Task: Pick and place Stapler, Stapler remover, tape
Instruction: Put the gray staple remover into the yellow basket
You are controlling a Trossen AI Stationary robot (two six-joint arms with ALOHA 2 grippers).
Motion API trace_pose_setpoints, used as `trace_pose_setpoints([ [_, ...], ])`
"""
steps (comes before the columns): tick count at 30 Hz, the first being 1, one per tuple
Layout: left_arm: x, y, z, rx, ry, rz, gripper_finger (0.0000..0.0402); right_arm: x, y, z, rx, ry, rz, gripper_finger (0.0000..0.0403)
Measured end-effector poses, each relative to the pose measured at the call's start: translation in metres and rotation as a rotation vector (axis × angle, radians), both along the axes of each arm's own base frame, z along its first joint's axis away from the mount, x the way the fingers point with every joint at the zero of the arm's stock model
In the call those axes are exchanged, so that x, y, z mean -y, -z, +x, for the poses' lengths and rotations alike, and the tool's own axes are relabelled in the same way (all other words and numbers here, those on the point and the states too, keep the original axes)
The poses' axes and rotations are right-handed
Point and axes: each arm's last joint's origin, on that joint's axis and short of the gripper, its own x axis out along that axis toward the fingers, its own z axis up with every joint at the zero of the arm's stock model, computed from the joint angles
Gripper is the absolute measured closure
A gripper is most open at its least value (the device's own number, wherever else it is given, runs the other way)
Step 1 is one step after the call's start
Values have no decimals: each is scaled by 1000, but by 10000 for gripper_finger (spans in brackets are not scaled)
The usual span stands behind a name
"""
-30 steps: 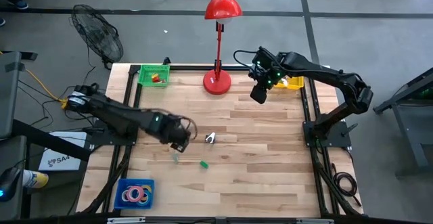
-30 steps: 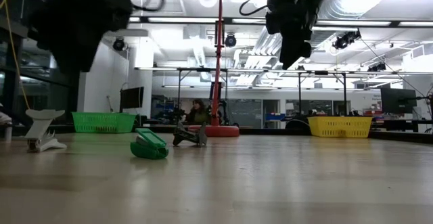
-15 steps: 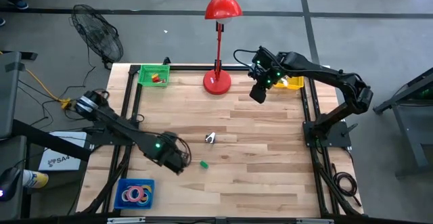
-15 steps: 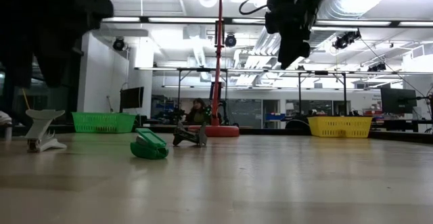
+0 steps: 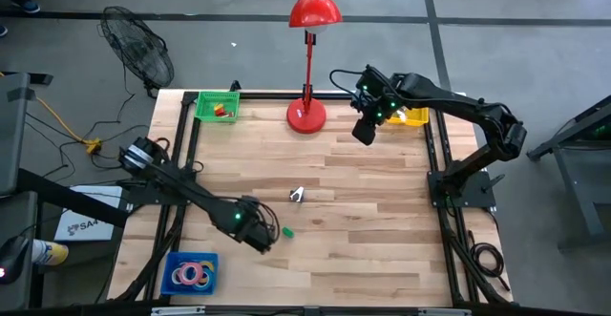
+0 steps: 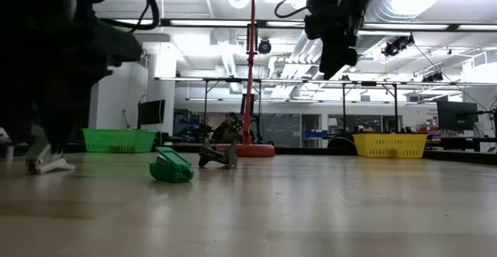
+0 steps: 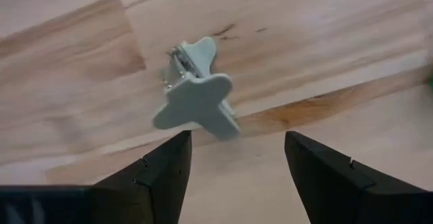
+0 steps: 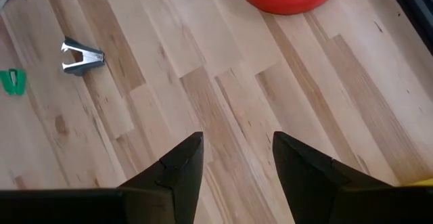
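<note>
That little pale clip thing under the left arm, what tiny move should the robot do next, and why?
Probably lower the left end effector a little more, then close. Its fingers stand open, and the pale staple remover lies on the wooden table just ahead of the gap between them, not yet held.

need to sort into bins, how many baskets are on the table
3: a green basket at the far left corner, a yellow basket at the far right, partly behind the right arm, and a blue basket holding the tape at the near left corner.
</note>
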Motion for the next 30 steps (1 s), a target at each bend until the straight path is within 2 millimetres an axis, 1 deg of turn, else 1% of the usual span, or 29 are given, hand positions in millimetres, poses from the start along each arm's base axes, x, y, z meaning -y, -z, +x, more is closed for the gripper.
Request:
trace_pose_setpoints([
  [4,-2,5,-1,-38,-2,32,170,0,0,0,-2,0,2,233],
  [6,-5,8,1,-47,-14,41,170,0,0,0,-5,0,3,233],
  [8,-7,9,-2,-83,-14,65,170,0,0,0,-5,0,3,233],
  [16,-11,18,5,-80,-19,92,170,0,0,-1,-8,0,5,233],
  [19,-11,16,5,-67,-17,102,174,-1,0,-1,-10,0,7,233],
  [23,-13,17,5,-76,-12,108,205,-1,0,-1,-11,-3,5,233],
  [30,-12,16,6,-70,19,100,295,-1,0,-1,-12,-16,-2,233],
])
